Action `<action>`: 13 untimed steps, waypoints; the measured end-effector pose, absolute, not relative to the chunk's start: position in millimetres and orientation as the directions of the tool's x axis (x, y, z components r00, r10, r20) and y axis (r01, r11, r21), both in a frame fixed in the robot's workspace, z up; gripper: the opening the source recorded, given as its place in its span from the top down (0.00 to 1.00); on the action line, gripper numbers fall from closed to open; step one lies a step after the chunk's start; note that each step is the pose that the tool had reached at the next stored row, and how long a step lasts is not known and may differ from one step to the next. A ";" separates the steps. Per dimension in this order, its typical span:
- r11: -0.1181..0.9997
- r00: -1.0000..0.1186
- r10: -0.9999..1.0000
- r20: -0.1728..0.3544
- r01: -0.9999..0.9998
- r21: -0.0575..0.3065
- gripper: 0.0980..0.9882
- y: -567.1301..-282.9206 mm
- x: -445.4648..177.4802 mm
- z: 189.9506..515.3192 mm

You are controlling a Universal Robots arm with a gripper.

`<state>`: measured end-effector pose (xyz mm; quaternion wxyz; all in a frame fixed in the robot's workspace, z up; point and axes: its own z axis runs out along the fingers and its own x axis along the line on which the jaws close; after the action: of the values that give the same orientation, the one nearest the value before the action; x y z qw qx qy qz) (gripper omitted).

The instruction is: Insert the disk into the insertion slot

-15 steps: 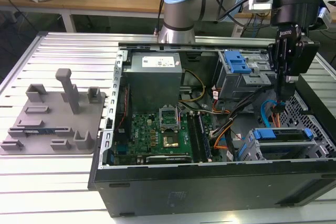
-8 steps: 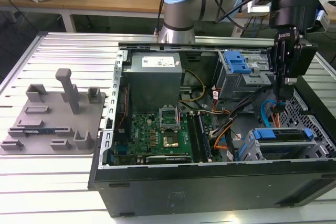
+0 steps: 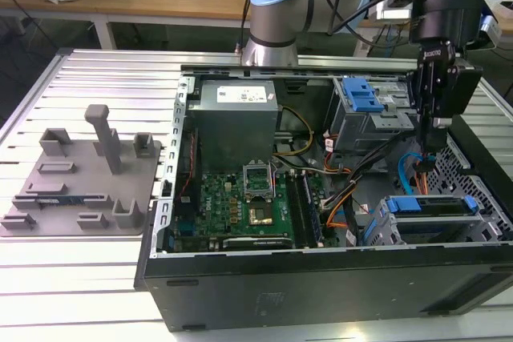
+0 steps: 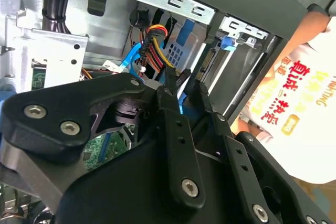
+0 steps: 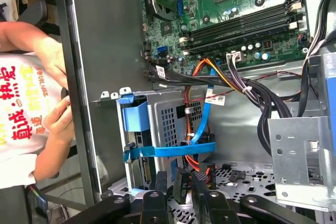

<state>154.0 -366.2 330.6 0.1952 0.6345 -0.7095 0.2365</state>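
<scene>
Black two-finger gripper: jaws a narrow gap apart, apparently gripping nothing. It hangs inside the open case at the exterior view's right, near the small grey perforated cage's insertion slot. The blue-framed silver disk sits there, seating depth unclear. Risks: snagging the blue and orange cables, and striking a person's hand close by.

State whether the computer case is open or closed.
Open. The computer case has no side cover, and its motherboard lies exposed in the exterior view.
</scene>
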 end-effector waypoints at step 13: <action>0.084 -0.118 -0.813 0.570 -0.993 -0.087 0.93 -371.6 154.5 332.7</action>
<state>154.5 -371.6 332.7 0.1925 0.6354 -0.7105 0.2334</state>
